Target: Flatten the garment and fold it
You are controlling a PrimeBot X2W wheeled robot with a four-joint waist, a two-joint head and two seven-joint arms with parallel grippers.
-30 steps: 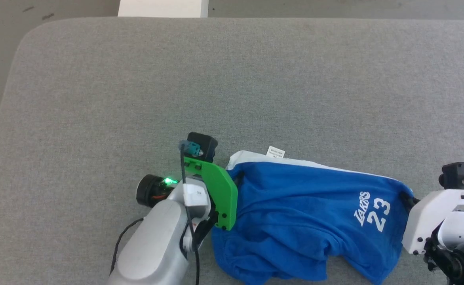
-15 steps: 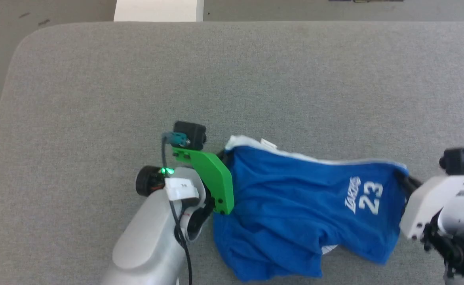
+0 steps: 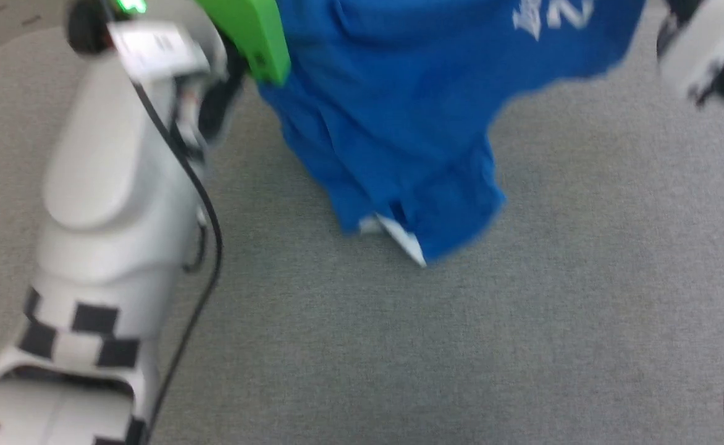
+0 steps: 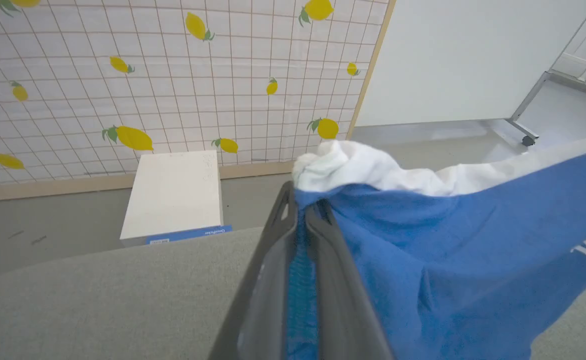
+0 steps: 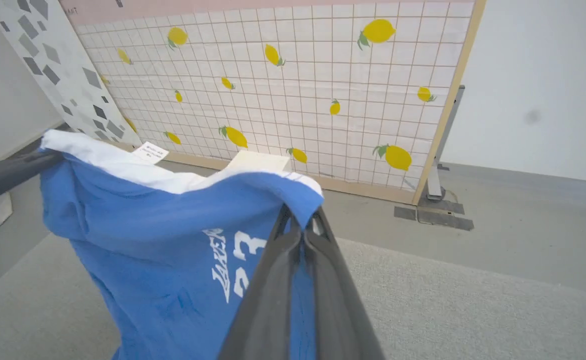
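A second ago the garment [image 5: 173,240] lay bunched on the grey desk [image 3: 522,321] between the two tools. Now it hangs in the air, held by its white top band [image 4: 373,170], and the head camera has tipped as well. The left tool [image 4: 300,200] is clamped shut on one upper corner and the right tool [image 5: 300,220] on the other. Lifting it probably lets the folds drop out before it is laid flat. The blue cloth sags, still creased, with its hem low over the desk. A small tag [image 5: 150,151] stands up from the band, and the "23" print [image 5: 245,260] sits by the right tool.
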